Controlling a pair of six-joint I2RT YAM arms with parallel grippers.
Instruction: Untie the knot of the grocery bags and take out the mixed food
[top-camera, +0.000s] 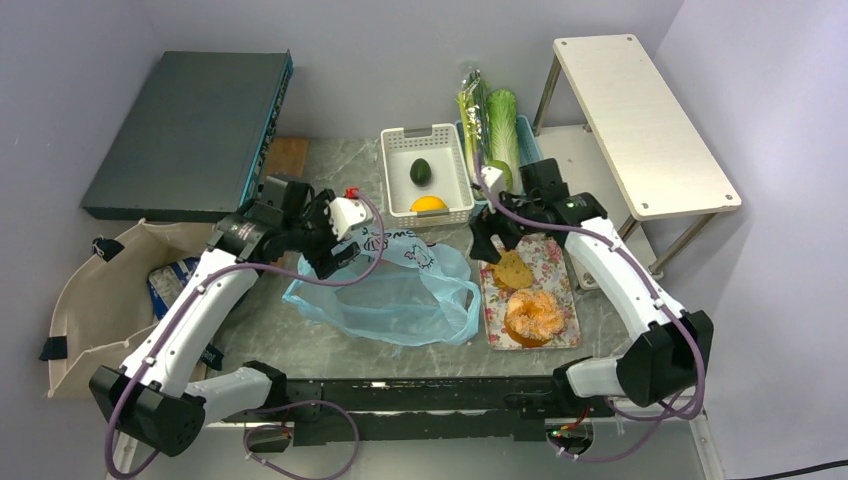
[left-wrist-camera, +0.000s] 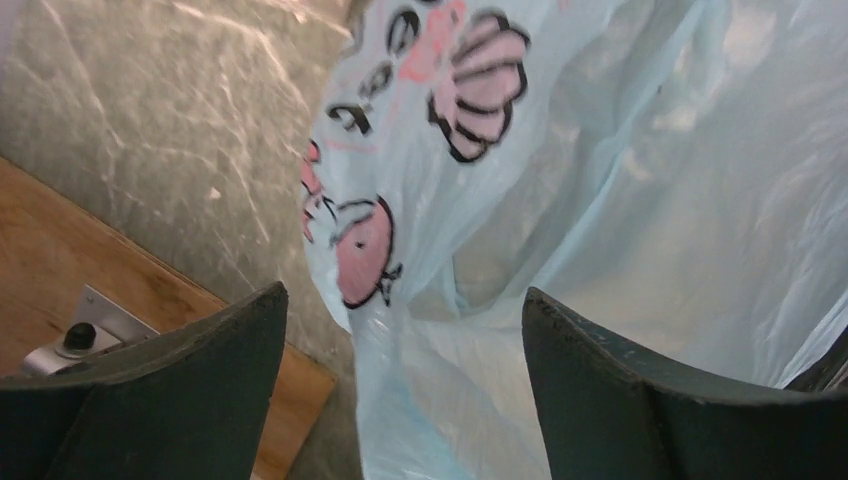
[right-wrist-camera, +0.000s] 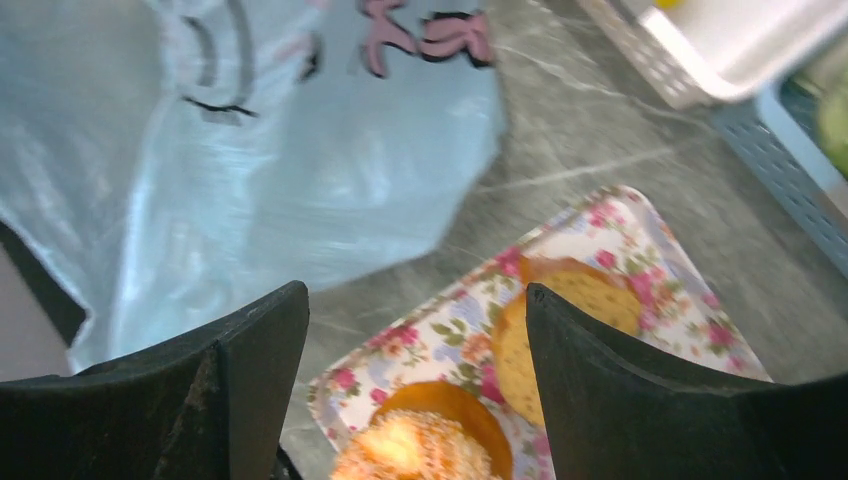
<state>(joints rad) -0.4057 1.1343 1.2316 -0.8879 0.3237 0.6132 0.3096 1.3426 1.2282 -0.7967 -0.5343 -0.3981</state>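
Grey marble counter (top-camera: 330, 345) against pale walls. A dark flat box (top-camera: 190, 130) fills the far-left corner. A white shelf on metal legs (top-camera: 640, 120) stands past the right edge. Open room: a bare marble strip along the near edge in front of the bag, plus a patch toward the far-left between the box and the white basket.

Thin light-blue plastic bag with black and pink print (top-camera: 400, 300) lies slumped mid-counter. One handle loop (top-camera: 468, 300) lies loose at its near-right side. Cannot tell if anything is inside.

Beige canvas tote with black straps (top-camera: 95, 290) sits open at the left edge with a blue chip bag (top-camera: 172, 282) inside. White slotted plastic basket (top-camera: 400, 135) at the far edge holds a dark avocado (top-camera: 421, 171) and a yellow-orange round fruit (top-camera: 429, 204). Blue plastic basket (top-camera: 528, 150), just right of it, holds pale-green napa cabbage (top-camera: 503, 130) and long green stalks (top-camera: 472, 108), both sticking past its far rim. Floral rectangular tray (top-camera: 565, 275) by the right edge, just beside the bag, carries a brown bread slice (top-camera: 512, 270) and a sugared orange doughnut (top-camera: 534, 316).

Left tool (left-wrist-camera: 400, 300) is over the bag's far-left part, fingers spread wide, gripping nothing; printed plastic shows below the gap. Right tool (right-wrist-camera: 415, 300) is over the tray's far end, fingers wide apart, nothing between them.
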